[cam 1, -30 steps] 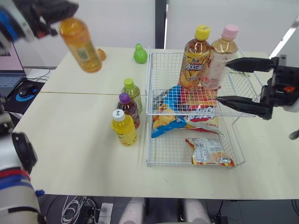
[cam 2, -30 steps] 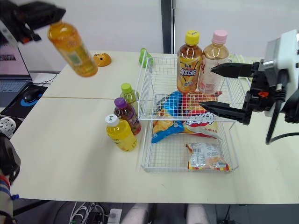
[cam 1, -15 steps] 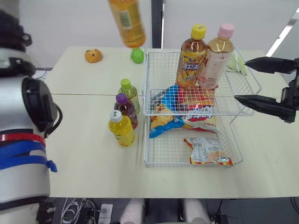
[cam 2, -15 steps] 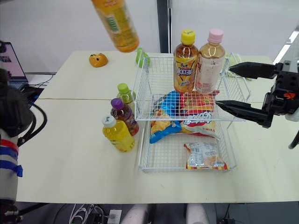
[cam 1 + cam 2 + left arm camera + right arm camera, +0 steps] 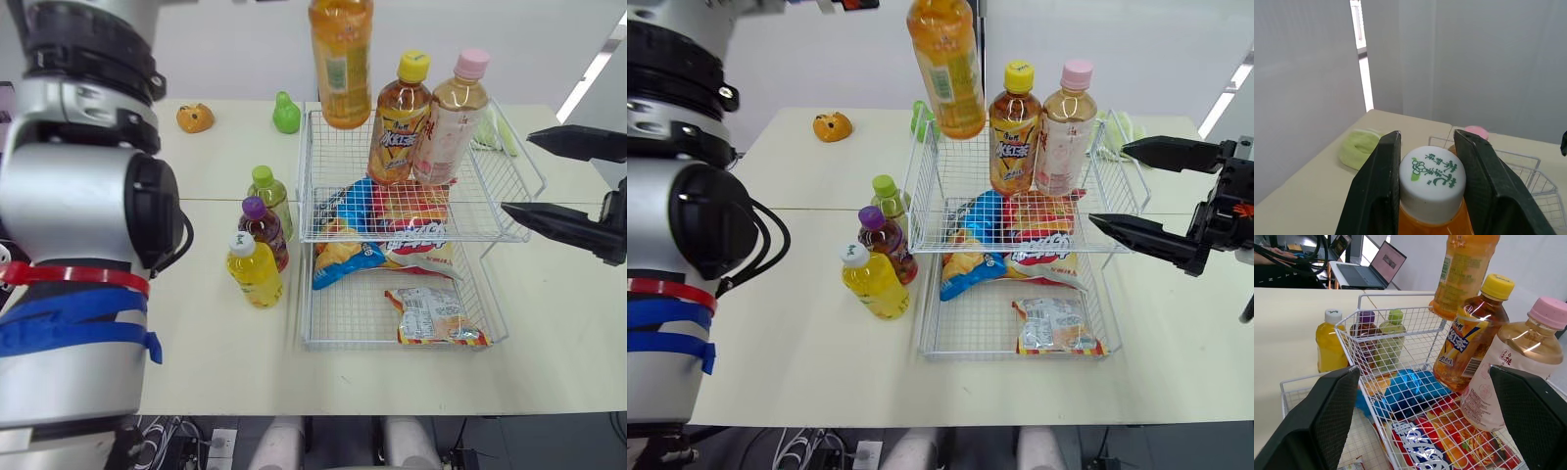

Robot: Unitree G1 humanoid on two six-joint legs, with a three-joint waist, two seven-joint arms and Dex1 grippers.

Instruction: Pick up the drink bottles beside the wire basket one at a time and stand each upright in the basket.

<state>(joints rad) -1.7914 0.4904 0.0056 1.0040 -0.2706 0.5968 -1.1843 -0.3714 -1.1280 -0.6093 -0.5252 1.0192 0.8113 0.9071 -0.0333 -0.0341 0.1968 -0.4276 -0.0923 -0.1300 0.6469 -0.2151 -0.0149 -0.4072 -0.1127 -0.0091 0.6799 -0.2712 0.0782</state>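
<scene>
My left claw pinches the orange bottle by its cap above the basket's far-left corner; lowered off-line it may snag the rim or topple the yellow-capped bottle, while my right claw hangs open at right.

Left arm: silver-grey cylindrical housing with a round black joint cap at its 3 o'clock side, stacked black ribbed rings at 12 o'clock, one red band and blue bands at 6 o'clock, thin black cables looping off the cap. Left gripper: two matt black fingers, broad and flat-faced. Right gripper: two long black fingers tapering to points, dimpled inner pads, black mount bearing a small orange-red mark at 3 o'clock.
</scene>
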